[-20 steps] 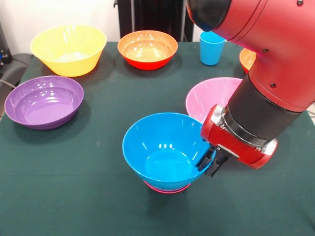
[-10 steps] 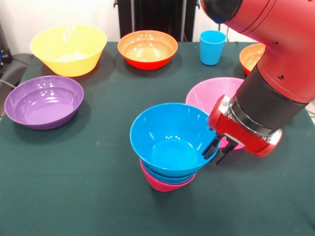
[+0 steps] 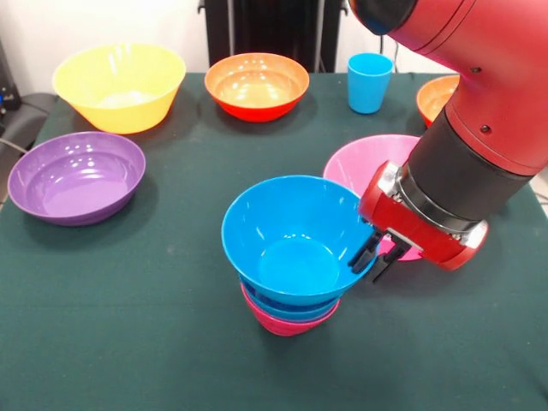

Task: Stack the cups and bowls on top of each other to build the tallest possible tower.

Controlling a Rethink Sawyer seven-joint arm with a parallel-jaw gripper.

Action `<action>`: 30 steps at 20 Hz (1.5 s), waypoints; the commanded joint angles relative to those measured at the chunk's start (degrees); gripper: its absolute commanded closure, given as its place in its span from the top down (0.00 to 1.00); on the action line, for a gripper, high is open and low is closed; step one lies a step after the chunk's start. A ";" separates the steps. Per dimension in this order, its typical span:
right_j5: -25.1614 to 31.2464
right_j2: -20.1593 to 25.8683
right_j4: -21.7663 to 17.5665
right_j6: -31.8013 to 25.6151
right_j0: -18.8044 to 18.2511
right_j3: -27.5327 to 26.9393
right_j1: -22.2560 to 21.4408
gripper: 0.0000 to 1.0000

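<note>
Front view: the red arm (image 3: pixel 488 111) enters from the upper right and ends at the gripper (image 3: pixel 369 259), whose dark fingers are clamped on the right rim of the blue bowl (image 3: pixel 291 235). That bowl tops the tower (image 3: pixel 289 282), near the table's centre and toward the near edge. Under it a second blue bowl shows only as a thin band, and a magenta-red bowl (image 3: pixel 287 321) sits lowest on the green table (image 3: pixel 128 325). The top bowl tilts slightly, its opening facing up and toward the camera.

Open cloth lies left of and in front of the tower. The pink bowl (image 3: pixel 364 163) sits just behind the gripper, partly hidden by the arm.

Remaining items, largest first: yellow bowl (image 3: pixel 120 86) at far left; purple bowl (image 3: pixel 75 177) at left; orange bowl (image 3: pixel 257 86) at far centre; a second orange bowl (image 3: pixel 437 96) at far right, mostly hidden; light blue cup (image 3: pixel 369 82), upright, at the far edge.
</note>
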 commanded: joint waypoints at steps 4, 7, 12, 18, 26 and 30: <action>-0.11 4.21 -2.55 5.51 -1.48 -0.05 1.40 0.00; -1.20 4.59 -3.22 5.21 -1.00 1.35 0.91 0.00; -1.64 5.11 -3.51 5.04 -0.54 2.47 0.59 0.00; -0.30 3.32 -2.38 6.15 -2.42 -2.22 2.70 0.00; -0.58 3.00 -2.37 6.50 -3.15 -3.19 2.99 0.00; -0.60 2.40 -2.18 6.74 -3.65 -4.49 3.60 0.00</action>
